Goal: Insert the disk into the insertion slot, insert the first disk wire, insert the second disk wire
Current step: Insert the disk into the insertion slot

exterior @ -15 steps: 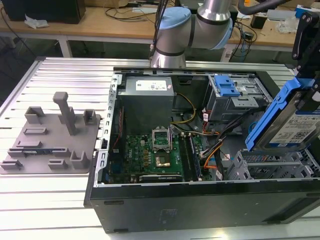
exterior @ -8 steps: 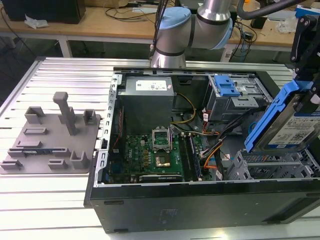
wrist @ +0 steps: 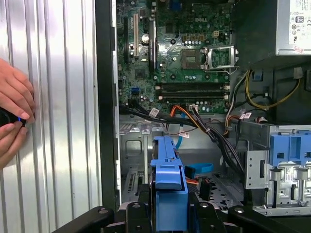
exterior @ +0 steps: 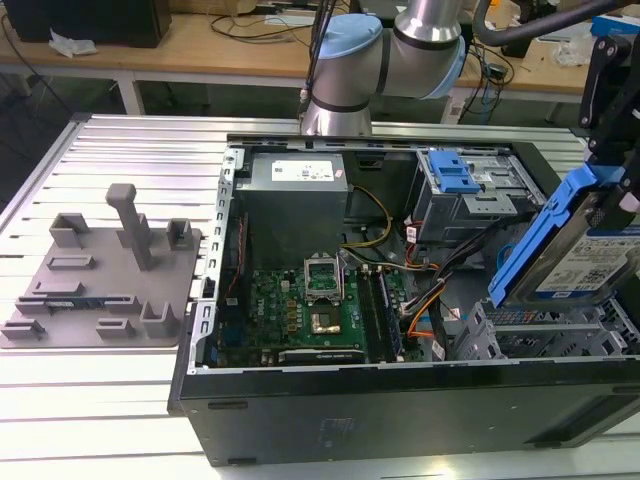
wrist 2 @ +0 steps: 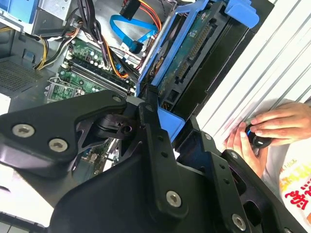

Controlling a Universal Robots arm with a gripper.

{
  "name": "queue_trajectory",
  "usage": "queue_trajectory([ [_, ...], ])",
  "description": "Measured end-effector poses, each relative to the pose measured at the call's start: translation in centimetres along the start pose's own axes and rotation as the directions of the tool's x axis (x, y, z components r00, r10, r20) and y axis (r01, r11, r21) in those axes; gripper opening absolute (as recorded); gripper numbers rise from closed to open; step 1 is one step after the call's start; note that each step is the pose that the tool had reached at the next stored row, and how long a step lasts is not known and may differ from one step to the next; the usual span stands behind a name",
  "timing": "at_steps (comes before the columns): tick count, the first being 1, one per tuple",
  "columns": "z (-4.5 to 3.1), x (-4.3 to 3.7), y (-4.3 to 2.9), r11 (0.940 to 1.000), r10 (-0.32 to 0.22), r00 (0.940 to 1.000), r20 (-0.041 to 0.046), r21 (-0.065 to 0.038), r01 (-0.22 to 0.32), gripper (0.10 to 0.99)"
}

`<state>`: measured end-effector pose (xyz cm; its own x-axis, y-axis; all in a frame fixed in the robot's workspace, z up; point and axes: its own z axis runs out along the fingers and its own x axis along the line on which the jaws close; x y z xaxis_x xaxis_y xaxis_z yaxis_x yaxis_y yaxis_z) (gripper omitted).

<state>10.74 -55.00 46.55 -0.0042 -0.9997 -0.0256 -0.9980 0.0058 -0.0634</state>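
The disk (exterior: 592,255), rigid, probably weighty and shock-sensitive, hangs tilted at the exterior view's right, just above the insertion slot (exterior: 540,335). The gripper (wrist: 169,206) has its 2 fingers clamped on the blue caddy (wrist: 167,167), likely the safest hold. A hand (wrist: 12,116) rests outside the case.

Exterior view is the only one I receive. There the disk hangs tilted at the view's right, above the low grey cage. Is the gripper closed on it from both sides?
Observer: Yes. In the first wrist view the gripper has one black finger on each side of the disk, on its blue caddy.
Operator: What is on the disk's face that I cannot see?
Observer: A bare green circuit board, in the second wrist view.
Operator: Is a person near?
Observer: Yes. A person's hands lie on the ribbed table, around a small black object.
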Motion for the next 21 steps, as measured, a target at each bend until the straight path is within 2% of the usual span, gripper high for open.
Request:
queue_trajectory([
  [21,1.11,0.43,0.07,1.0000,-0.006,1.0000,0.0005,-0.001,0.006,0.369],
])
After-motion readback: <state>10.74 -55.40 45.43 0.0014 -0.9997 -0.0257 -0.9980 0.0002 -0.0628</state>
